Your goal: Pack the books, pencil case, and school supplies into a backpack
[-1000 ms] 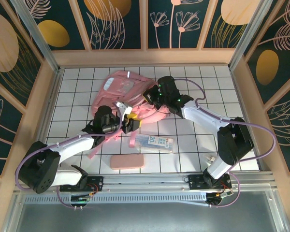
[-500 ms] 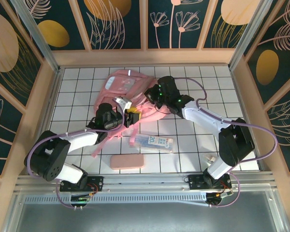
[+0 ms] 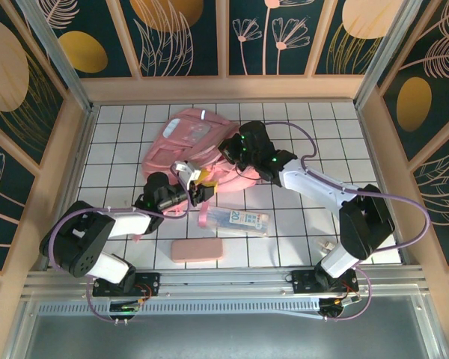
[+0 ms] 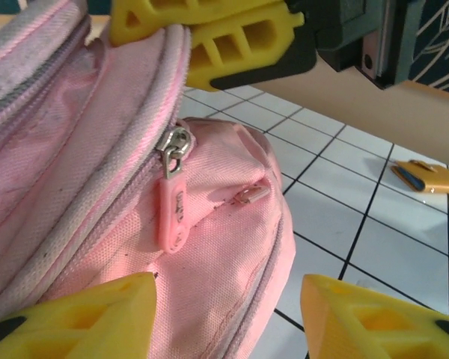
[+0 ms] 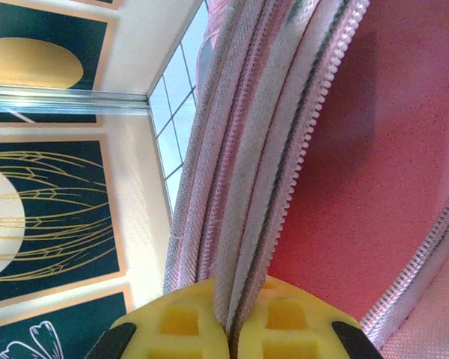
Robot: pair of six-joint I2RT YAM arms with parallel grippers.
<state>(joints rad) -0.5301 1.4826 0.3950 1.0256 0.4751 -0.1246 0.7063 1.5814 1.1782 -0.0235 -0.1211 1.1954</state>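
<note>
Pink backpack [image 3: 181, 142] lies toward 11 o'clock on the worktop [image 3: 322, 134]. Right gripper [image 5: 228, 329] is clamped on its zip edge. Left gripper [image 3: 197, 187], jaws apart, sits at the backpack's 6 o'clock, by the zip pull [image 4: 172, 213]. Pencil case [image 3: 197, 250] lies at 7 o'clock.

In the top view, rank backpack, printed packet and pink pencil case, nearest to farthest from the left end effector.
1. backpack, at the left end effector.
2. printed packet, below and slightly right of it.
3. pink pencil case, lowest, straight below it.
</note>
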